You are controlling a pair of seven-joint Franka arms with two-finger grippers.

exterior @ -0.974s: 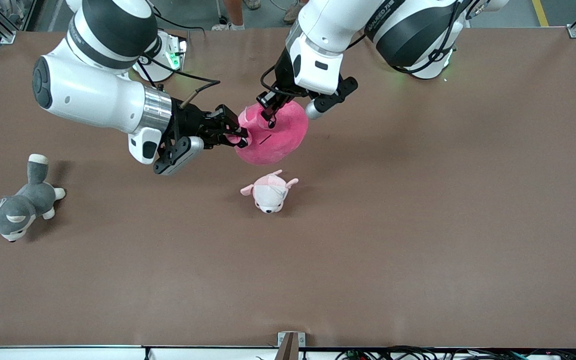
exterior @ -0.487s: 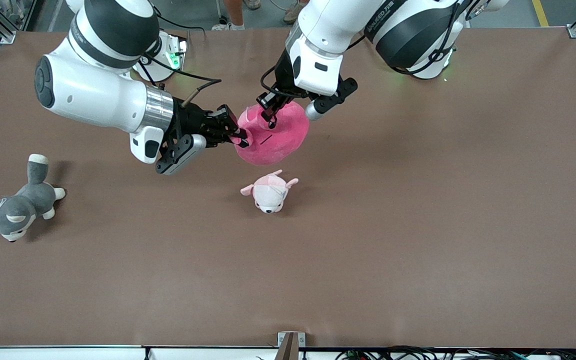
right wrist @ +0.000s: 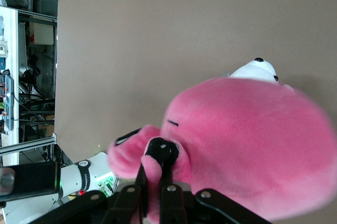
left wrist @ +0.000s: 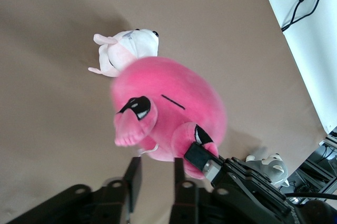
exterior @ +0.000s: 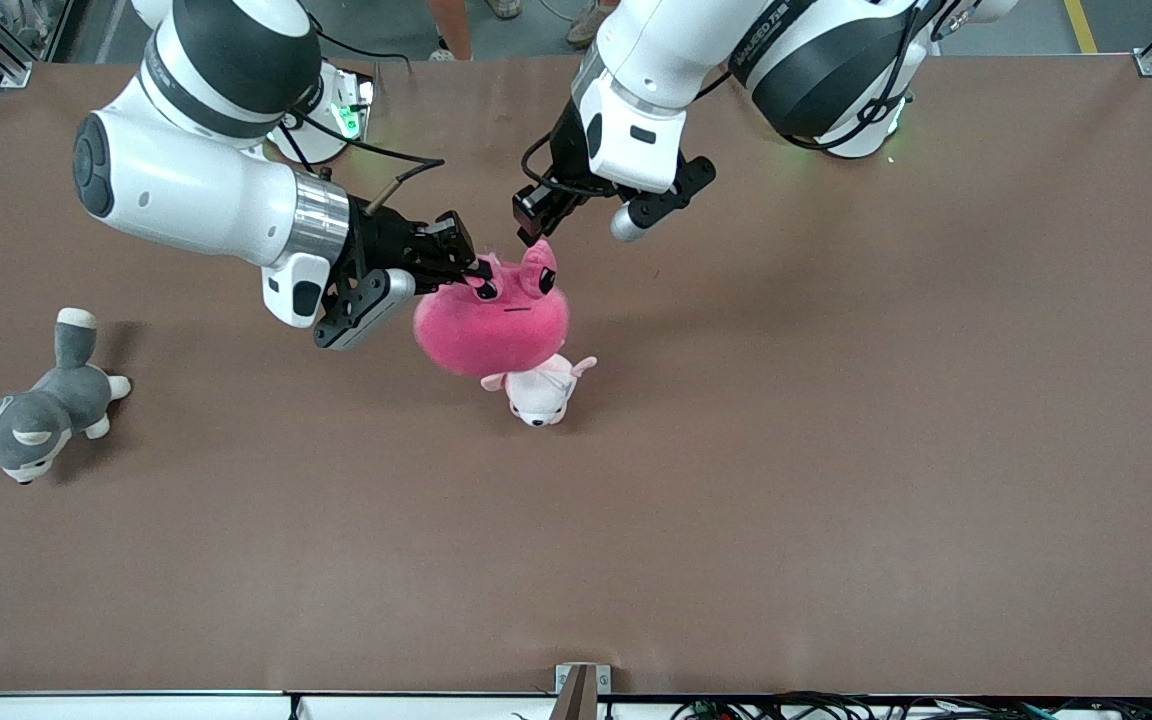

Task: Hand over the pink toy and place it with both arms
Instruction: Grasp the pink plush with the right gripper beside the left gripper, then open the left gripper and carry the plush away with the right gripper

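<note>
The pink toy hangs in the air by one ear from my right gripper, which is shut on that ear. In the right wrist view the ear is pinched between the two fingers of the right gripper, and the toy's round body bulges past them. My left gripper is open just above the toy's other ear and is not touching it. Nothing lies between the spread fingers of the left gripper in the left wrist view, where the toy hangs just past the fingertips.
A small pale pink-and-white plush lies on the table right under the hanging toy, partly covered by it. A grey-and-white plush dog lies toward the right arm's end of the brown table.
My left gripper has opened and let go of the pink toy. The toy has swung down and now hangs from my right gripper, which has shut on its ear.
</note>
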